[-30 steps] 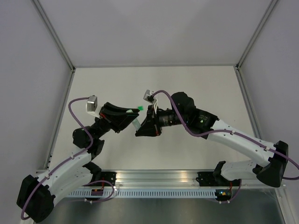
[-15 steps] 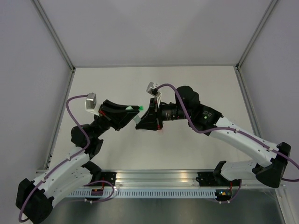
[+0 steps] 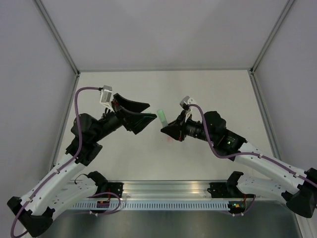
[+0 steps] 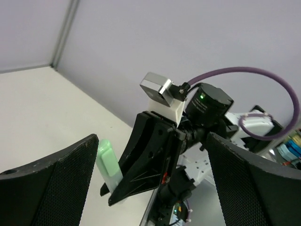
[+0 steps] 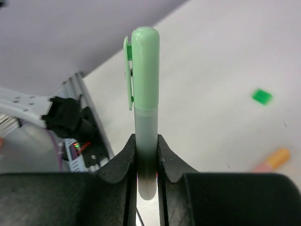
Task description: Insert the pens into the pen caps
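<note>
My right gripper (image 5: 146, 141) is shut on the lower body of the pale mint green pen (image 5: 146, 125), which stands up out of the jaws. A green pen cap (image 5: 143, 66) with a clip sits on the pen's top end. From above, the pen (image 3: 161, 116) sticks up and to the left from the right gripper (image 3: 163, 130). My left gripper (image 3: 152, 110) is open just left of the pen and touches nothing. In the left wrist view the pen (image 4: 109, 162) shows beside the left finger of the wide-open left gripper (image 4: 151, 141).
On the table beyond the held pen lie a small green piece (image 5: 261, 96) and an orange pen-like piece (image 5: 273, 159). Grey walls close the table (image 3: 218, 94) on three sides. A metal rail (image 3: 168, 191) runs along the near edge.
The left gripper has opened, leaving the green cap on the pen. The right arm has moved right with the pen.
</note>
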